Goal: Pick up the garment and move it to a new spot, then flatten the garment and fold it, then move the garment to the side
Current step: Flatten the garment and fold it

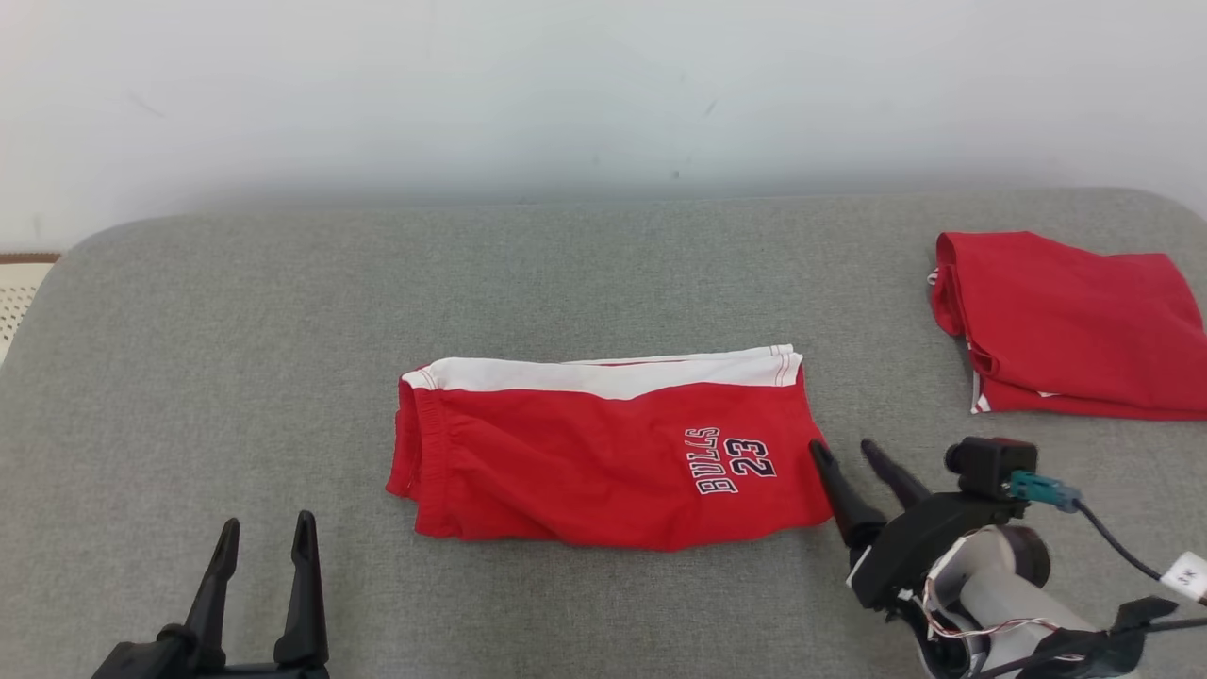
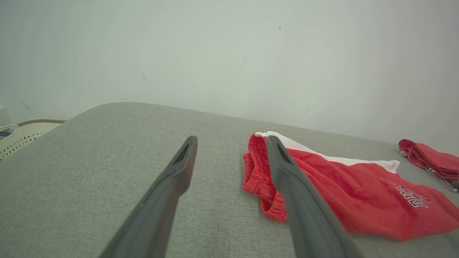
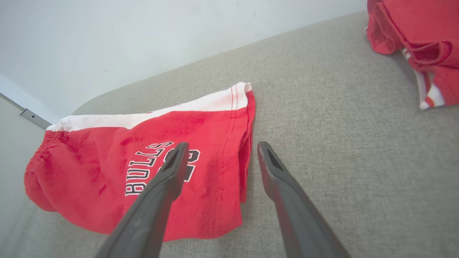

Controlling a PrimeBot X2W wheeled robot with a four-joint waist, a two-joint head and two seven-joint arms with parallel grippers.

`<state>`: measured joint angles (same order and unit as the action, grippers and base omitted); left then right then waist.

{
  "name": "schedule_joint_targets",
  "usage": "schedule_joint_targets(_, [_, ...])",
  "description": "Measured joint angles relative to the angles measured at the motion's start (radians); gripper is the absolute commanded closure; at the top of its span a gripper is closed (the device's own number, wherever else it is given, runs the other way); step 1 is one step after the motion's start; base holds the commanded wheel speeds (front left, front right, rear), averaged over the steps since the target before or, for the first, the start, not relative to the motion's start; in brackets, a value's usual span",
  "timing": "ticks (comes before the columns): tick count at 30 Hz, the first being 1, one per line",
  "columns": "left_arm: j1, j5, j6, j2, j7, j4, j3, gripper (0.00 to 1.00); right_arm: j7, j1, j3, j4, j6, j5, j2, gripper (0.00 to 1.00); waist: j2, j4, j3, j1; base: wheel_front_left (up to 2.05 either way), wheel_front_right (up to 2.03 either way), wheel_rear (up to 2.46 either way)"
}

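A grey padded surface is taking up most of the head view, running back to a pale wall. The red garment, a pair of shorts with a white band along the far edge and "BULLS 23" lettering, is lying folded in the middle of the frame. A second red garment is lying folded at the upper right, well apart from the shorts. At the lower right the right gripper is holding its fingers spread with nothing between them. One finger is over the shorts' right hem and the other over bare grey; contact cannot be told. The left gripper is hanging at the lower left, likewise wide apart and empty, with nothing lying between it and the shorts. A cream perforated basket is showing at the left edge.
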<state>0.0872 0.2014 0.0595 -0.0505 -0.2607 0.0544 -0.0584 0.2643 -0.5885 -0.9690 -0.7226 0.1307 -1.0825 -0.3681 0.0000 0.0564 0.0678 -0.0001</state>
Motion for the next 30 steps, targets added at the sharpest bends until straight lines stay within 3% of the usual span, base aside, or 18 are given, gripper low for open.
schedule_joint_targets(7, [-0.030,-0.038,-0.011,0.000,0.000,-0.013,-0.029,0.00,0.000,0.093,0.297,0.126,0.000,0.301,0.013,0.00,0.0000,-0.020,-0.022,0.0000,0.00,0.00,0.00])
schedule_joint_targets(12, [-0.056,-0.048,-0.024,0.000,0.000,-0.030,-0.041,0.00,0.000,0.227,0.477,0.256,0.000,0.469,0.068,0.00,0.0000,-0.032,-0.040,0.0001,0.00,0.00,0.00])
schedule_joint_targets(25, [-0.109,-0.106,-0.054,-0.008,0.000,-0.057,-0.083,0.00,0.000,0.415,0.657,0.447,0.000,0.739,0.138,0.00,0.0000,-0.061,-0.072,0.0001,0.00,0.00,0.00])
schedule_joint_targets(30, [-0.130,-0.109,-0.062,-0.007,0.000,-0.071,-0.091,0.00,0.000,0.458,0.687,0.487,0.000,0.784,0.164,0.00,0.0000,-0.073,-0.073,0.0001,0.00,0.00,0.00])
